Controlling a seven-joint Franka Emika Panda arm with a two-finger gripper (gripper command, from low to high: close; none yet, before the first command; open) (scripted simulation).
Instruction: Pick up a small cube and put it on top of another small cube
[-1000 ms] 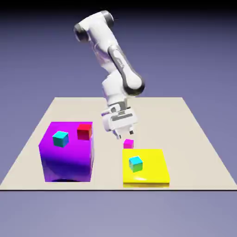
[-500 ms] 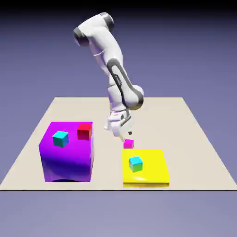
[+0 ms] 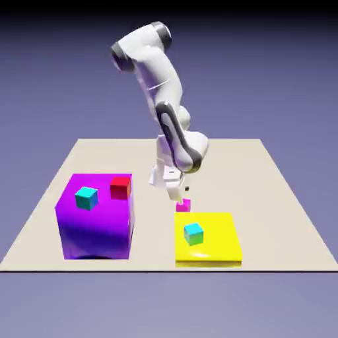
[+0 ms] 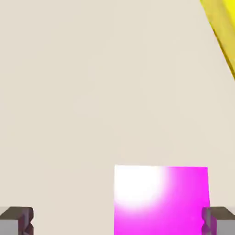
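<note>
Table: we see a flat beige table [image 3: 277, 198].
Arm: our white arm [image 3: 162, 86] bends down low.
Gripper: our gripper [image 4: 117, 221] is spread wide.
Cube: the tiny magenta-pink cube [image 4: 160, 199] sits between the fingers, by the flat yellow block [image 3: 218, 234].

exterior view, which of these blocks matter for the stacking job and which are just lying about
Part of the job:
magenta cube, on the table between the open jaws of the gripper
cyan cube on the yellow slab, the nearer likely base

Lying about:
red cube
purple block
yellow slab
second cyan cube on the purple block
</note>
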